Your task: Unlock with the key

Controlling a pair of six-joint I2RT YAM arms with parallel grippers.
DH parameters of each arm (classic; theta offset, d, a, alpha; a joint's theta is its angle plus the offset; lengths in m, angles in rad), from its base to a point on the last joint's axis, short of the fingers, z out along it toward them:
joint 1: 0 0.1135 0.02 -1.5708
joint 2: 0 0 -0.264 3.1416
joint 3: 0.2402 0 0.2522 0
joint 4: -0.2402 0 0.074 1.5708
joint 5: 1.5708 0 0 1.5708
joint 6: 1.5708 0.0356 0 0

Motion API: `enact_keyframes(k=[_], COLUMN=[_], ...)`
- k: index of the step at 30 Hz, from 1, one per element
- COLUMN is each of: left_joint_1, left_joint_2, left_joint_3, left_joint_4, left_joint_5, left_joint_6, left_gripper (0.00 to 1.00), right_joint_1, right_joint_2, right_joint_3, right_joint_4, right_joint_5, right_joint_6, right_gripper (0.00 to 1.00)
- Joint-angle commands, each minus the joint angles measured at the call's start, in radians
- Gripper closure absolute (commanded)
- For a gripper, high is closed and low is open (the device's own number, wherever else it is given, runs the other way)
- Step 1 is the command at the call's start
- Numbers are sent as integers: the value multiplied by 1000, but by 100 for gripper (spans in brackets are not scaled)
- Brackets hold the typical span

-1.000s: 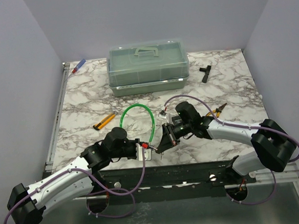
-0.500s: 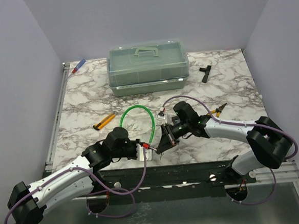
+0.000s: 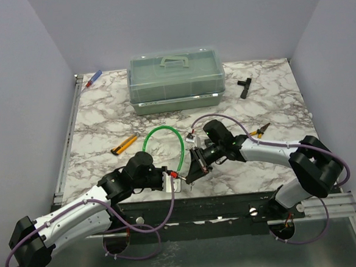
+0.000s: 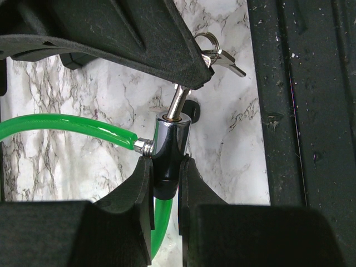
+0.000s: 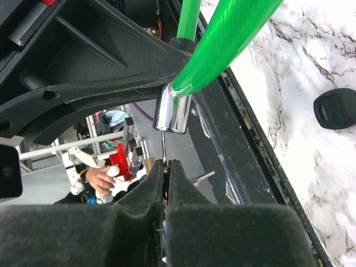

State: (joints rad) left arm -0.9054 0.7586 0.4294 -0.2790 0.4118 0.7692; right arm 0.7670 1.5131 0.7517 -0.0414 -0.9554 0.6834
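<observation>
1. Where the two arms meet near the front edge of the table [image 3: 103, 114], the left gripper [image 4: 166, 167] squeezes the shiny silver lock [image 4: 169, 139], with one finger on each side.
2. The lock is a short round tube, and it stands up between those two fingers.
3. A green cable [image 4: 67, 125] joins the lock at its side and bends away in a big loop over the table.
4. The right gripper [image 5: 165, 167] has its two fingers pressed tight together on the key [image 5: 162, 146].
5. The key's thin silver blade runs from the right fingers straight into the hole in the end of the lock.
6. The key's head cannot be seen, because the right fingers hide it.
7. A small key ring [image 4: 208, 41] with spare keys hangs just beside the right gripper.
8. A small round black thing [image 5: 336, 108] lies on the table near the lock.
9. A green box [image 3: 176, 78] with a handle on its lid sits at the far side of the table.
10. A black T-shaped tool [image 3: 244, 86] lies to the right of the box, well apart from both arms.
11. A yellow and black cutter [image 3: 124, 144] lies on the table to the left of the green loop.
</observation>
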Motion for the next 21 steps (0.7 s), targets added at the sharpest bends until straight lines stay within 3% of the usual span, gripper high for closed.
enact_keyframes(k=[1,21], left_joint_1=[-21,-41], left_joint_2=[-7,-9], left_joint_3=[-1,-3], left_joint_4=[68,54], left_joint_5=[36,9], left_joint_6=[40,49], left_gripper=[100,100], right_joint_1=[1,1], right_joint_2=[34,51], right_joint_3=[47,100], right_joint_4=[-65,-169], right_joint_5=[27,72], right_joint_6=[-26,-33], right_gripper=[100,100])
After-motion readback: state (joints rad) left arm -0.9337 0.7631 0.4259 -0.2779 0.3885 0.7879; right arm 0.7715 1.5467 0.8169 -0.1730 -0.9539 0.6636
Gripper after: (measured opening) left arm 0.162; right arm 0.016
